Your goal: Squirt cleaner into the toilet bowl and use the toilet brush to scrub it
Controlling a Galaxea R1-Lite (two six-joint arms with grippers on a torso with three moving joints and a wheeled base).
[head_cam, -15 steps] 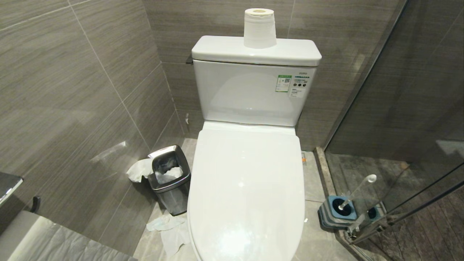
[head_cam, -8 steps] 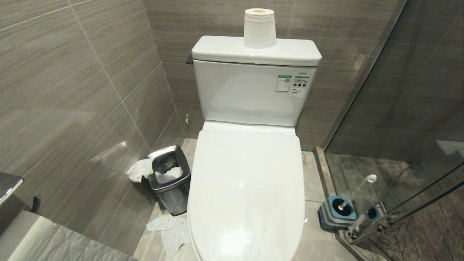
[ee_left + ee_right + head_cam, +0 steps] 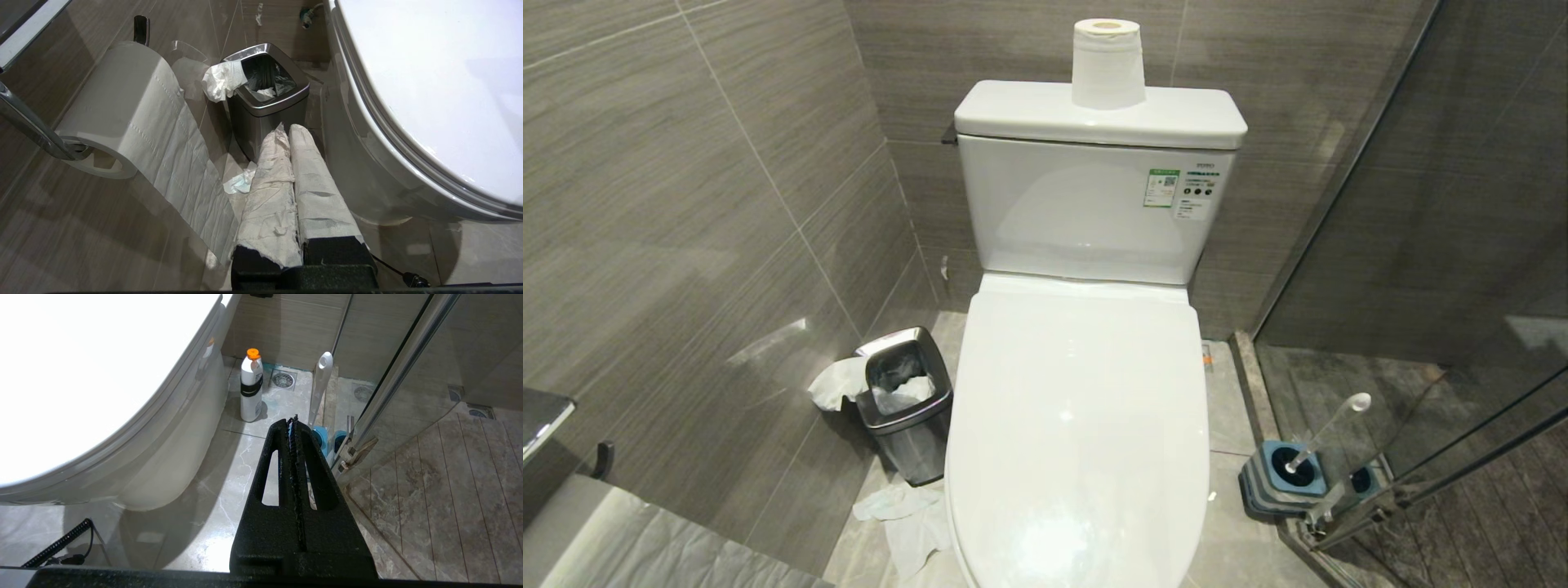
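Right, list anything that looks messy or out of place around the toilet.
Crumpled tissue lies loose on the floor beside the toilet bowl, and more tissue hangs over the rim of the steel bin. A toilet paper roll stands on the tank lid.

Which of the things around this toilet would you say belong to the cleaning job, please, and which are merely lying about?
For the job:
- glossy white ceramic toilet, lid down
- pale translucent toilet brush in blue-topped grey holder
- white bottle with orange cap, probably the cleaner

Lying about:
- small steel waste bin
- white paper roll on the tank
- crumpled tissue on the floor
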